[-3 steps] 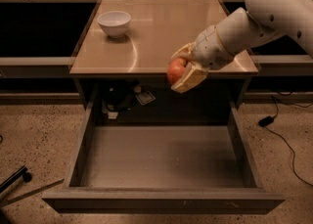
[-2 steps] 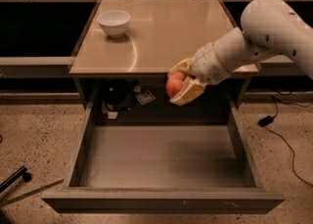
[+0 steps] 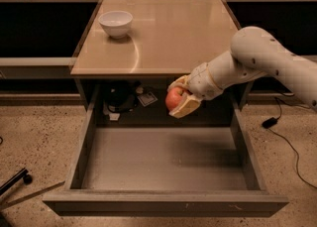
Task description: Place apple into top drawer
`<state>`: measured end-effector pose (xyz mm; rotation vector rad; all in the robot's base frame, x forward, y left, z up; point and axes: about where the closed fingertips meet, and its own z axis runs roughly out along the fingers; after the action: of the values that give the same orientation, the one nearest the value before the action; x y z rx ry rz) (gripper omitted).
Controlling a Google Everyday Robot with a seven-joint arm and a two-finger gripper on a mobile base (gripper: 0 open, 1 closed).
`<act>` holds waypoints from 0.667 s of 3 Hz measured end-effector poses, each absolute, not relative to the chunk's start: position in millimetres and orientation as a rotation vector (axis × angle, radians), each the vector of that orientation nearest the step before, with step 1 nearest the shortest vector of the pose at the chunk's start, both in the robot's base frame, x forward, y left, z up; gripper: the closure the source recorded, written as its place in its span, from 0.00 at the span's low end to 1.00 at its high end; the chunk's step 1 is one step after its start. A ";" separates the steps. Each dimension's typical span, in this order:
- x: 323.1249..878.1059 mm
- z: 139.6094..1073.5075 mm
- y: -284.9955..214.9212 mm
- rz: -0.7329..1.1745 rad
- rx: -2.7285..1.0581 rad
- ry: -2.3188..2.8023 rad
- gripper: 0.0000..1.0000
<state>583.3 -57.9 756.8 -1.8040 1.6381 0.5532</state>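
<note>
Red-orange apple sits clamped in the pincer, above the top drawer's rear edge. Its bare floor lies below, seemingly slightly forward of the apple.

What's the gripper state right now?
Gripper: shut on apple, held over the back of the open drawer, just below the tabletop edge.

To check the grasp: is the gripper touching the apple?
Touching. Camera view: the gripper clasps the apple from both sides, above the top drawer.
</note>
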 end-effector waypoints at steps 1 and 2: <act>578.8 748.3 -56.7 0.585 -1.796 1.634 1.00; 560.9 716.2 -57.8 0.647 -1.753 1.640 1.00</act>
<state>560.9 -57.8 716.2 -1.7532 1.6400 0.6466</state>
